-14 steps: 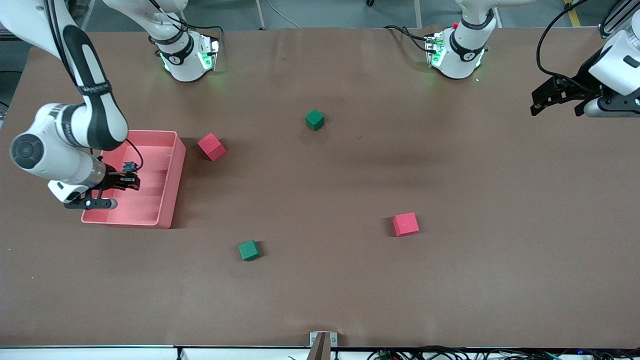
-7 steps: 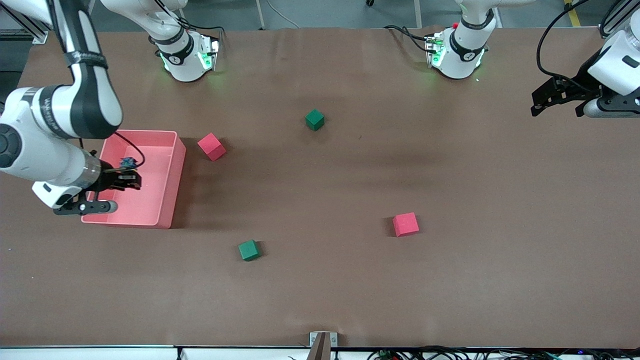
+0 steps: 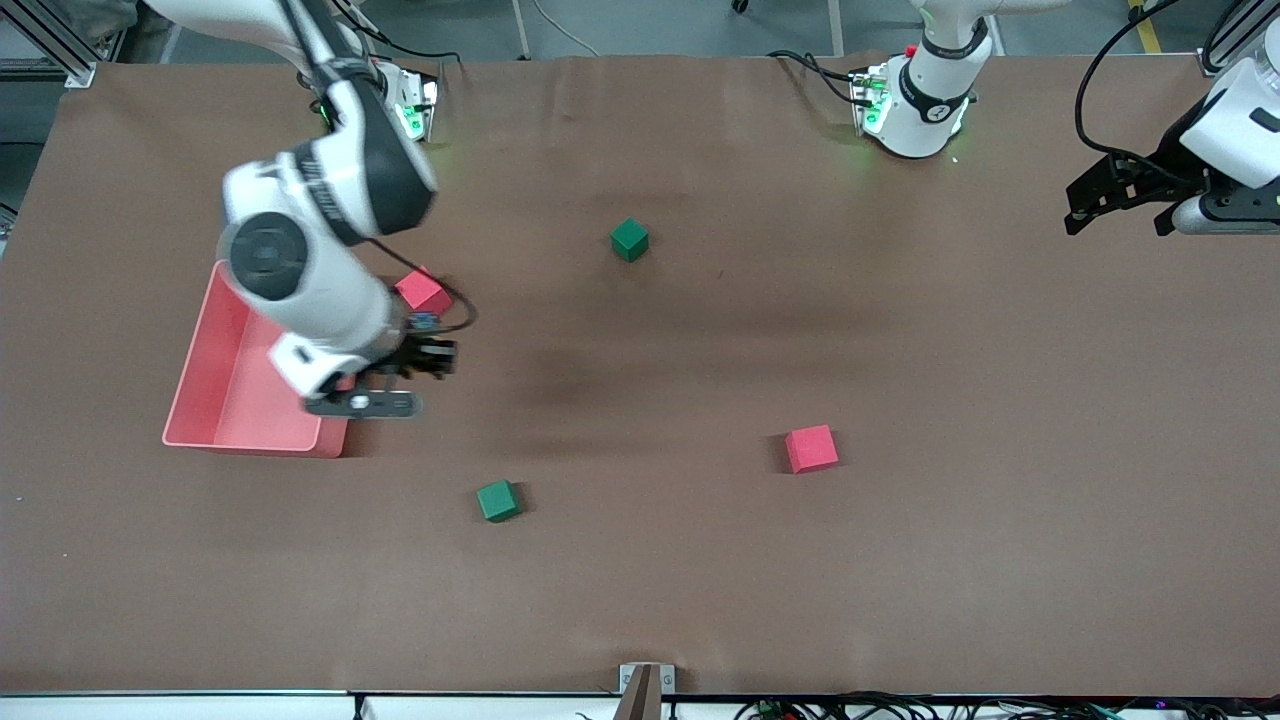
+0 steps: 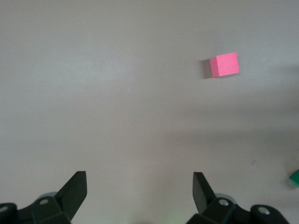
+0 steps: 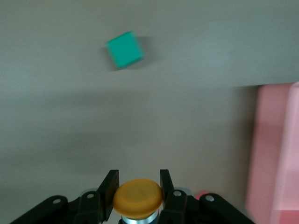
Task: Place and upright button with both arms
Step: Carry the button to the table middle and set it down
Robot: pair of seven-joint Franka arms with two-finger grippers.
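Pink cube [image 4: 224, 65] on brown table [image 4: 117, 93]

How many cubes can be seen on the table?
4. One red cube beside the tray, partly under the right arm; one green cube nearer the bases; one green cube and one red cube nearer the camera. The arm may hide more.

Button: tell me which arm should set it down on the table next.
Right. The right gripper is shut on the button, over bare table beside the pink bin. The left gripper waits open at the left arm's end, holding nothing.
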